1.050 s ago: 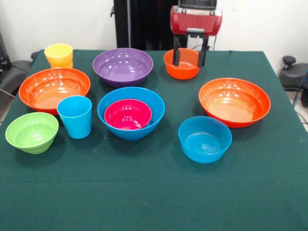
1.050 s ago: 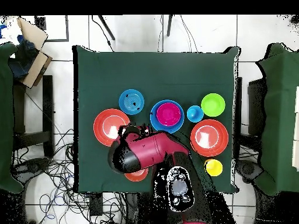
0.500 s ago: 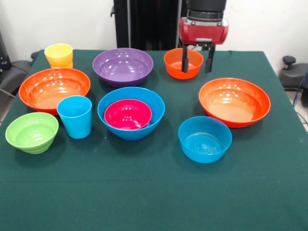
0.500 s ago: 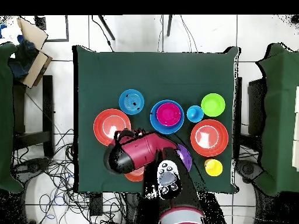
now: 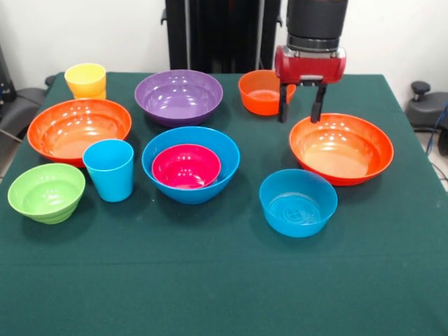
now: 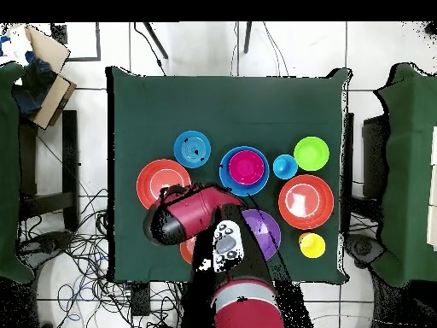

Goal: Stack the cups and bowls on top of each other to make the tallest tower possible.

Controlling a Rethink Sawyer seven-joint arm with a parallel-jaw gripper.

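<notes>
Movement: your gripper (image 5: pixel 301 112) is sliding away from the small orange bowl (image 5: pixel 262 92) it was hovering over a second ago, and is now hanging at the back rim of the right-hand large orange bowl (image 5: pixel 341 148).
Pincer: you are seeing both black fingers (image 5: pixel 283 110) pointing down, spread apart, with nothing between them.
Nesting: the small magenta bowl (image 5: pixel 186 165) is sitting inside the large blue bowl (image 5: pixel 191 163); that pair is all the tower you are getting so far.
Other bowls: you are looking at open, upright bowls with nothing in them: the purple bowl (image 5: pixel 178 95) at the back, the left large orange bowl (image 5: pixel 78 129), the medium blue bowl (image 5: pixel 298 201) at front right, and the ribbed lime green bowl (image 5: pixel 46 192) at front left.
Cups: the sky blue cup (image 5: pixel 110 169) is standing upright between the lime bowl and the blue bowl; the yellow cup (image 5: pixel 86 80) is standing at the back left corner.
Look: everything is gleaming, glossy plastic on the dark green tablecloth (image 5: pixel 224 280).
Overhead: the red arm (image 6: pixel 196 218) is covering the small orange bowl almost entirely.
</notes>
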